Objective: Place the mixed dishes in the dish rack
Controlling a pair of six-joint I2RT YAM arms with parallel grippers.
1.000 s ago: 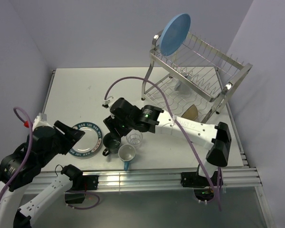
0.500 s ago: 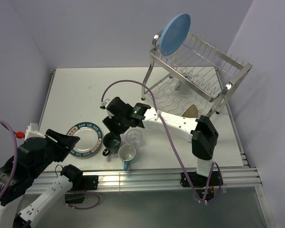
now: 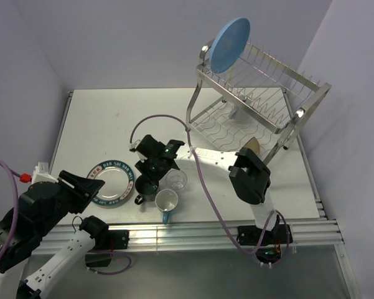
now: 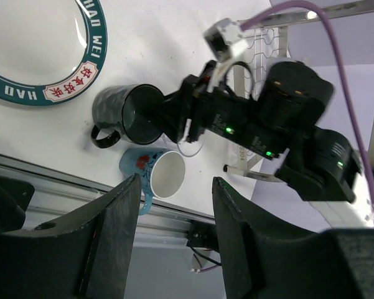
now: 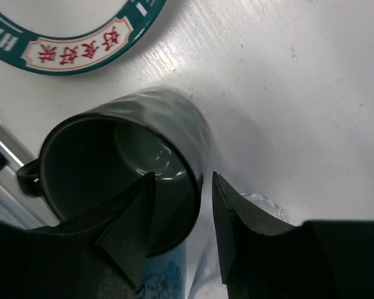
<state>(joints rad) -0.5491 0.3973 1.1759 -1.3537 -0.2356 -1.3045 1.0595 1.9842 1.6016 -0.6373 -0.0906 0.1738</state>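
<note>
The dark mug (image 3: 147, 187) stands upright on the table (image 3: 99, 118), low and left of centre in the overhead view, in the same spot as a second ago. My right gripper (image 3: 150, 177) has come down onto it. In the right wrist view the gripper (image 5: 183, 180) has its jaws apart and straddles the mug (image 5: 124, 162)'s wall. One finger (image 5: 127, 218) reaches inside the mouth and the other (image 5: 236, 230) sits just outside the rim, not clamped.

A second ago that gripper was higher, over the gap between the mug and the clear glass (image 3: 176, 180). My right elbow (image 3: 250, 177) was then out at the right edge of the table and has since swung inward toward centre.

The glass stands just right of the dark mug. The white-and-blue mug (image 3: 167, 202) stands just below the pair, nearest the bottom of the frame. The white plate with the teal lettered rim (image 3: 114, 183) lies flat just left of the dark mug. None of these has shifted.

My left gripper (image 3: 93, 182) hangs by the plate's left edge. A second ago that arm sat higher in the frame, and it has barely changed in the last half second. In the left wrist view its jaws (image 4: 174, 180) are spread wide and hold nothing.

At the upper right, the light-blue plate (image 3: 229, 45) stands on edge at the left end of the dish rack (image 3: 261, 99)'s upper tier, unchanged.
</note>
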